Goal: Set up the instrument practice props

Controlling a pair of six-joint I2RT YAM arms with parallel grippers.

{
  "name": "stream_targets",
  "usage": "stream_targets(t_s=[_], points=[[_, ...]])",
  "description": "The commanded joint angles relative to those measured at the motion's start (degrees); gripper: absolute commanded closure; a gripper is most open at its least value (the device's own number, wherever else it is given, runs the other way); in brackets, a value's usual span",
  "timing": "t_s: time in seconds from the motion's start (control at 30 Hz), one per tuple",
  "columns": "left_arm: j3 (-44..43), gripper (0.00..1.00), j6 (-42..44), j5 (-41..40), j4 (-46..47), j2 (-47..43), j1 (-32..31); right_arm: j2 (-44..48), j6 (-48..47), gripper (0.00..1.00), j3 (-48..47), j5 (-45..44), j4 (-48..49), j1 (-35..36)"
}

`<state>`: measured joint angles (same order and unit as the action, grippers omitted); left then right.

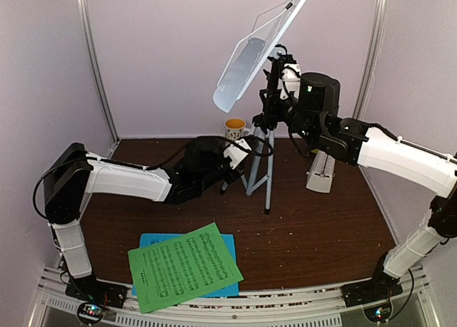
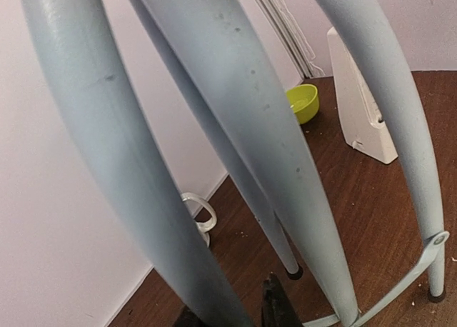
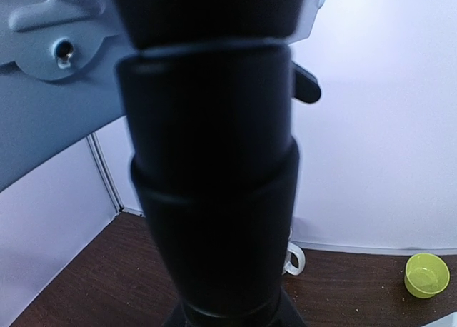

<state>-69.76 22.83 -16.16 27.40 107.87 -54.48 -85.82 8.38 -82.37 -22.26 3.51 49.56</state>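
Pinching a lower tripod leg of the stand (image 1: 251,56) with the left gripper (image 1: 248,146), jaws drawn nearly together round the pale tube. Clasping the stand's black post with the right gripper (image 1: 273,91), high up, just under the tilted tray; in that wrist view only the post, filling the middle, no clear sight of the fingers. Held upright between both grippers, feet down on the table (image 1: 321,234). Below and to the right of the right gripper: metronome (image 1: 320,172), upright, apart from the tripod feet. Just beyond the left gripper's tips, by the back wall: mug (image 1: 234,128). Further past the legs, bowl (image 2: 303,102), near the metronome. Well behind the left gripper, toward the arm bases: green sheet (image 1: 184,268) flat over blue sheet (image 1: 152,240), covering most of it.
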Motion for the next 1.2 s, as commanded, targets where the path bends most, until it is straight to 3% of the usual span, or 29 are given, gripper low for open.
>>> stream_targets(t_s=[0.0,0.8,1.17], points=[[5.2,1.00,15.3,0.2,-14.8,2.5,1.3,4.3,-3.5,1.00,-8.7,3.0,12.0,-1.4],[9.5,1.00,17.3,3.1,-13.8,3.4,2.7,2.8,-6.7,1.00,-14.4,8.7,10.5,-4.6],[7.9,1.00,13.9,5.3,-14.1,2.4,2.4,1.7,-1.9,1.00,-8.1,16.0,13.3,-4.6]])
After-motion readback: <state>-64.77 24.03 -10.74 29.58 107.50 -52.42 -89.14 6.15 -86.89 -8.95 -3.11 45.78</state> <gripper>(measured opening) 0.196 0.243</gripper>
